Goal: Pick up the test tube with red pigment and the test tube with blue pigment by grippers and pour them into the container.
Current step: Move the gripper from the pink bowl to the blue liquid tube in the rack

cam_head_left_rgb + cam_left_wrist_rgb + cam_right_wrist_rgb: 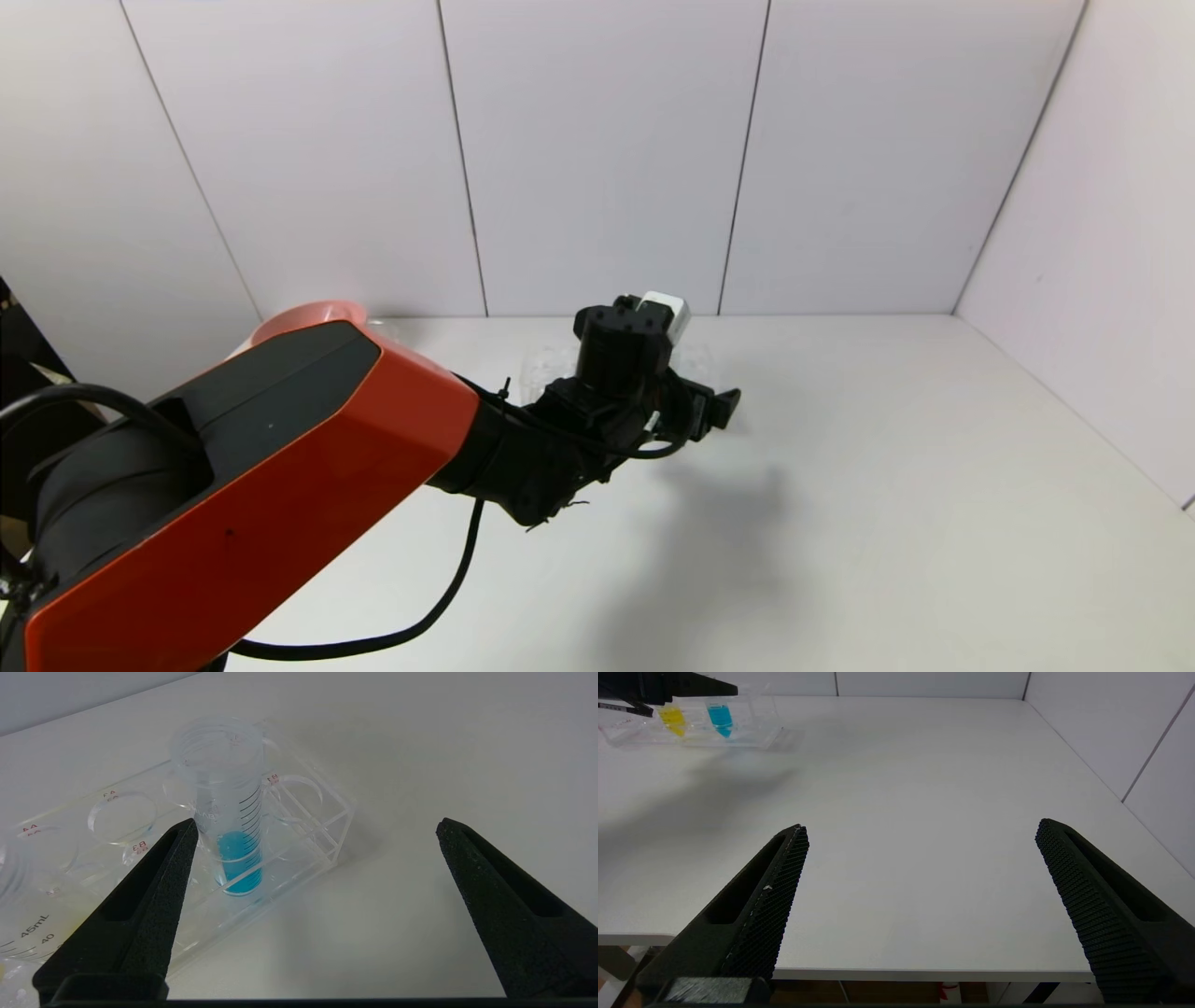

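Your left tool [313,830] hovers just in front of the clear tube rack [327,826], its 2 black fingers [154,896] spread wide and holding nothing. The rack sits on the white counter [420,765] toward the back wall. The test tube with blue pigment [236,826] stands upright in a hole at one end of the rack, with bright blue liquid filling only its lowest part and black graduation marks running up its side. One finger of the left tool is close beside this tube, though you cannot tell whether it touches; the other finger is well away from the rack, over bare counter. Farther along the rack from the blue tube stands a tube with yellow liquid [672,718], showing in the left wrist view only as a blurred edge marked 45mL. In the head view, the orange and black left arm [280,467] reaches toward the rack and hides most of it, and a pink bowl [308,317] peeks out behind the arm, beside the rack. Your right tool [920,830] is well apart from the rack, near the counter's front edge, its fingers also spread wide and empty.
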Robot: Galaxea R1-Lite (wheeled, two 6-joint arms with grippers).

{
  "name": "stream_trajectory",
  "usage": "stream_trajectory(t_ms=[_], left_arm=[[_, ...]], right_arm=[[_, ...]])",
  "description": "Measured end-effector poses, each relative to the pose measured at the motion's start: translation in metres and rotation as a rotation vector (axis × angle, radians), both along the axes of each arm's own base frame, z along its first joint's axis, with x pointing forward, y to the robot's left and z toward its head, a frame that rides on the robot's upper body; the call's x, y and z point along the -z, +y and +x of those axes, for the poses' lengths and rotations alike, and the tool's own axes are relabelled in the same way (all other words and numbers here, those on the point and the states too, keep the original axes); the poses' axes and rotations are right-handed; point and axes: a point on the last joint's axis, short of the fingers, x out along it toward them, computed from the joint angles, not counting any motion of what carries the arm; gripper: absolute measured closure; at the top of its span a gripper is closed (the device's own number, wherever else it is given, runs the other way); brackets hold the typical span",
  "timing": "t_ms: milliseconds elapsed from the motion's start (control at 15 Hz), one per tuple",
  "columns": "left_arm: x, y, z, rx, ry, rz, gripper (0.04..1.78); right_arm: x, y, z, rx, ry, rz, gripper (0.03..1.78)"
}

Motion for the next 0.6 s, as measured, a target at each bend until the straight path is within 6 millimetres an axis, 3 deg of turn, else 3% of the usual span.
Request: stream_trajectory(t_ms=[600], left_arm=[[-0.0046,-0.0022,0.0041,-0.056,-0.027,-0.012,0.04]], right_arm=[[0.0000,0.0000,0.0000,0.000,0.000,0.000,0.04]])
